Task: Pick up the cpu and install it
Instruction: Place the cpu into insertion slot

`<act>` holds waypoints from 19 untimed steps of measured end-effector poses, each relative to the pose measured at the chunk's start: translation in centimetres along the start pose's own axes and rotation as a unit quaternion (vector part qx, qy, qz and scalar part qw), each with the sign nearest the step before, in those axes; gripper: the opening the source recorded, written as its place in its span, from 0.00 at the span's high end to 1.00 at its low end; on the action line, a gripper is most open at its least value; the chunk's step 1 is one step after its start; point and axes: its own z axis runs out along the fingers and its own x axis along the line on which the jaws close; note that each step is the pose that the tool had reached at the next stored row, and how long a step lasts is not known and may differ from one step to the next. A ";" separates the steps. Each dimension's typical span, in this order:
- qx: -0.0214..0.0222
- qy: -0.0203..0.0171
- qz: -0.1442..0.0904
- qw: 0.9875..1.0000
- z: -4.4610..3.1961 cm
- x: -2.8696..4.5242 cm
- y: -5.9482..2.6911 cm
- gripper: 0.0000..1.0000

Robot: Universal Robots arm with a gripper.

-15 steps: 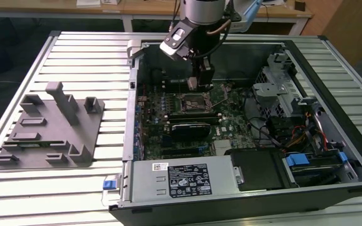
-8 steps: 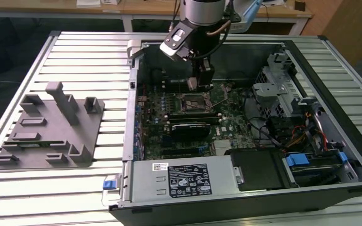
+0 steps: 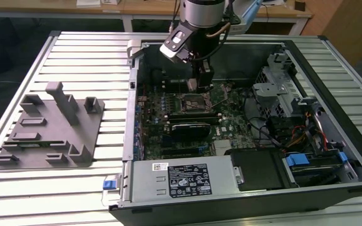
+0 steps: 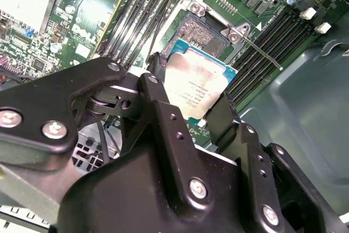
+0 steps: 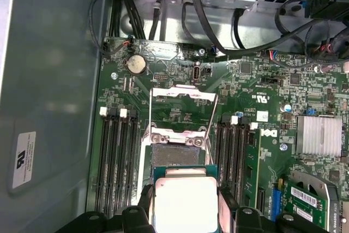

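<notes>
Black jaws right up front in both wrist views, clamped on two opposite edges of the cpu (image 4: 199, 88), shiny metal side facing the cameras. There's faint grey print on that lid, too washed out to make out. The chip hangs over the near edge of the socket (image 4: 204, 31), partly covering it; can't tell whether it's touching yet. The socket's metal load plate (image 5: 182, 102) is flipped up on the far side, and its thin lever (image 4: 262, 53) sticks out beside it. Black memory slots (image 5: 117, 156) run along both flanks of the socket. Past the load plate sits a coin battery (image 5: 136, 64), and off to one side of the socket there's a finned silver heatsink (image 5: 319, 135). A white sticker (image 5: 23, 159) sits on the case wall (image 5: 54, 80), beyond the memory slots. In the exterior view, a power supply (image 3: 187, 179) with a white label lies nearer the camera than the socket. The grey tray (image 3: 49, 132) sits out on the bench (image 3: 74, 52), well away from the socket.
</notes>
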 end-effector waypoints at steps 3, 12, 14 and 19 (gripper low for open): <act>0.000 0.000 0.000 1.000 0.17 0.01 -0.01 0.45; 0.000 0.000 0.000 1.000 0.75 0.03 -0.04 0.45; 0.000 0.000 0.000 1.000 0.89 0.03 -0.05 0.45; 0.000 0.000 0.000 1.000 1.24 0.04 -0.07 0.45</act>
